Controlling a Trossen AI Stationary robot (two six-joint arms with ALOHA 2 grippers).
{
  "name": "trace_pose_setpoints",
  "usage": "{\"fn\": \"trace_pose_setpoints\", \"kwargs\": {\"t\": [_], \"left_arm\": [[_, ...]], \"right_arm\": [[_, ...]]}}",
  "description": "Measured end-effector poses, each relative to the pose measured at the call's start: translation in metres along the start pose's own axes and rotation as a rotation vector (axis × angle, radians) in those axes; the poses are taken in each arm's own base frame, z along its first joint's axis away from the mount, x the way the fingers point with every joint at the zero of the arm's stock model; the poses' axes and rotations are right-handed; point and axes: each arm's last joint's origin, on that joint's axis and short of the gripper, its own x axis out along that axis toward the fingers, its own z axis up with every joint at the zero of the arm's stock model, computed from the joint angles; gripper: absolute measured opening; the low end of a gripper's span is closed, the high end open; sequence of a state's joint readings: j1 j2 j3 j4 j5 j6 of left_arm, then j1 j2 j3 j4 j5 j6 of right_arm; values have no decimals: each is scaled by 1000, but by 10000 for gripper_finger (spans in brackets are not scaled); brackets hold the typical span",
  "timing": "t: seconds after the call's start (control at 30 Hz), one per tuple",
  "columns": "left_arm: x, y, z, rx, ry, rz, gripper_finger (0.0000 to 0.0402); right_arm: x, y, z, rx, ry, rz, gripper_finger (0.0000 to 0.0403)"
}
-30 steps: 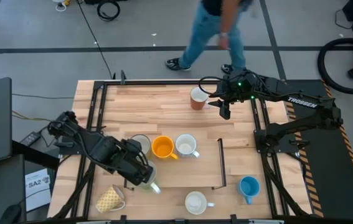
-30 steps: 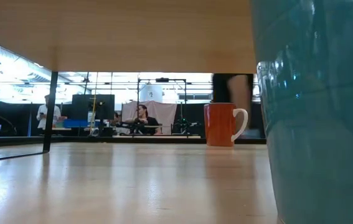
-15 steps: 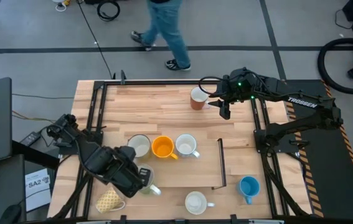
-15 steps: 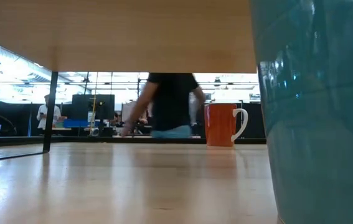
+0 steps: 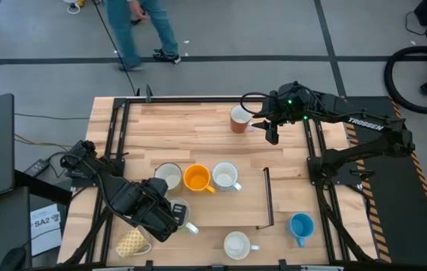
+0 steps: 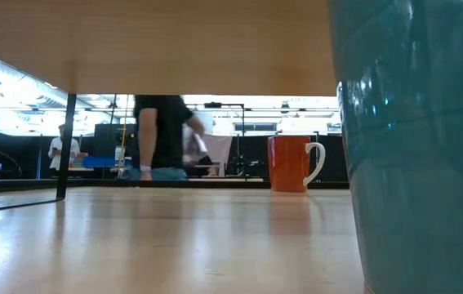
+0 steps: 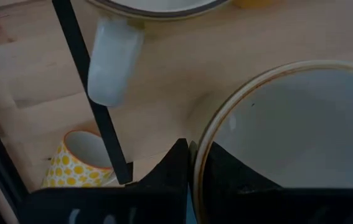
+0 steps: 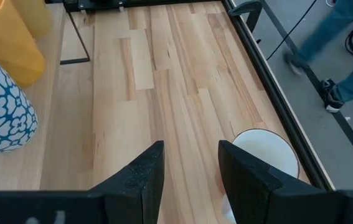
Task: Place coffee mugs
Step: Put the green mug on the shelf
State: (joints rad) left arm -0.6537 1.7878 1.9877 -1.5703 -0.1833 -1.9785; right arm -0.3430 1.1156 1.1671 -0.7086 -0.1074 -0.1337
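On the table (image 5: 198, 124) there are eight coffee mugs: four white ones (image 5: 237, 244), one orange (image 5: 196, 178), one blue (image 5: 300, 225), one reddish-brown (image 5: 240, 118) (white inside) and one yellow patterned (image 5: 132, 242). Two robot arms reach over. One person (image 5: 141, 26) walks behind.

Seen from above, three handled ceramic mugs stand in a row mid-table: a cream mug (image 5: 168, 175), an orange mug (image 5: 196, 178) and a white mug (image 5: 225, 176), left to right. Toward the near edge of the wooden table (image 5: 198, 124) sit a yellow patterned mug (image 5: 132, 242) at left, another white mug (image 5: 237, 245) at centre and a blue mug (image 5: 300, 225) at right. A reddish-brown mug with white inside (image 5: 240, 119) stands alone near the far edge, just beside the right gripper (image 5: 272, 134). The left gripper (image 5: 169, 222) is at a cream-rimmed mug (image 7: 288, 130), between the row and the yellow patterned mug. A person (image 5: 141, 30) walks the floor beyond the table.
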Motion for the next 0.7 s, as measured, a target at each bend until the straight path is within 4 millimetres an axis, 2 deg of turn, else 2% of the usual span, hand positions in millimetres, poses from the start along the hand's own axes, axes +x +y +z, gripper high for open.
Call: {"fn": "trace_pose_setpoints", "kwargs": {"t": [0.47, 0.7], "left_arm": [[0, 0, 0, 11, 3, 1, 33], [-12, 5, 6, 24, -1, -37, 33]], "right_arm": [[0, 0, 0, 0, 0, 0, 156], [0, 0, 0, 0, 0, 0, 156]]}}
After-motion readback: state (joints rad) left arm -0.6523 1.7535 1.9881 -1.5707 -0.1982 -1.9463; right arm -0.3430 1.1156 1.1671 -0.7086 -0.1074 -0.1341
